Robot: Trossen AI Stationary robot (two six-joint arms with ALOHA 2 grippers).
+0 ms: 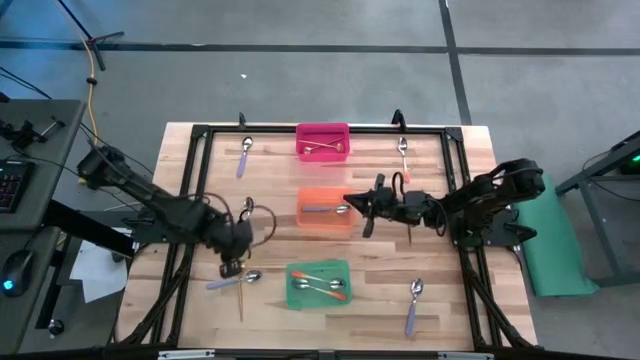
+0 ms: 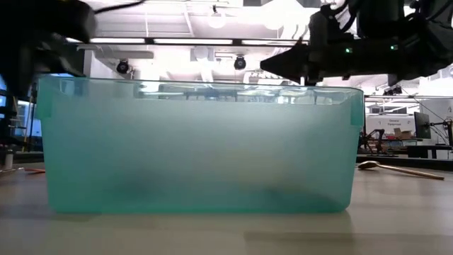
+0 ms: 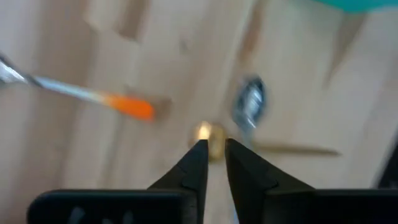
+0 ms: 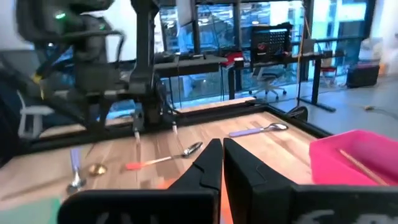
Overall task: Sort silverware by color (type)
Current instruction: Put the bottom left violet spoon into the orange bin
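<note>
Partly sorted. Gold spoon [image 1: 325,149] in pink bin [image 1: 323,131], purple-handled spoon [image 1: 322,209] in orange bin [image 1: 324,194], orange-handled spoons [image 1: 322,287] in green bin [image 1: 318,268]. Left loose on the surface [image 1: 450,290]: purple ones [image 1: 243,156] [image 1: 413,304] [image 1: 232,281], two orange ones [image 1: 403,158], gold one [image 1: 241,300] by left gripper [image 1: 231,266]. Left jaws slightly parted over gold bowl [image 3: 210,133], visible in both wrist views. Right gripper [image 1: 366,206] by orange bin, jaws pressed together. Low view mostly blocked by green bin wall.
</note>
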